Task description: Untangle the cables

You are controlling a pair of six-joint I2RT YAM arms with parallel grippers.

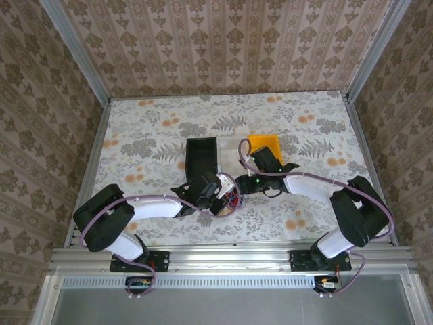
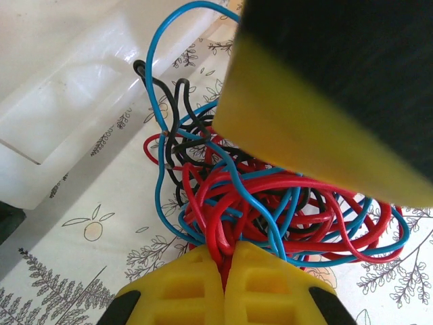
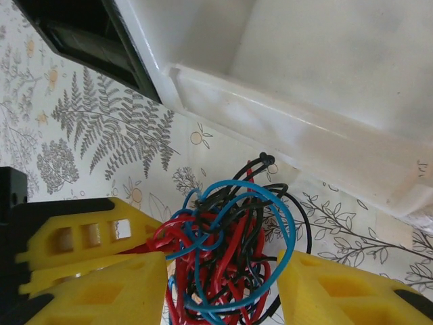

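The left hand (image 2: 223,256) is clenched, its yellow fingertips pressed together on red strands of the cables (image 2: 270,203); the rest of the red, blue and black tangle spreads just beyond its tips, over the patterned table (image 2: 81,257). The right hand (image 3: 223,271) is released, its two yellow fingers standing apart with the tangle between them; whether either finger presses the wires I cannot tell. One broad yellow-and-black finger of the right hand looms close above the left hand's tips. Seen from above, both arms reach inward, forearms low over the table, wrists turned toward each other so the hands meet at the bundle. Just past the right hand's fingers lies a white bin (image 3: 304,128), near the tangle but apart from it; a black bin (image 1: 201,159) sits at its left and an orange bin (image 1: 265,145) at its right.
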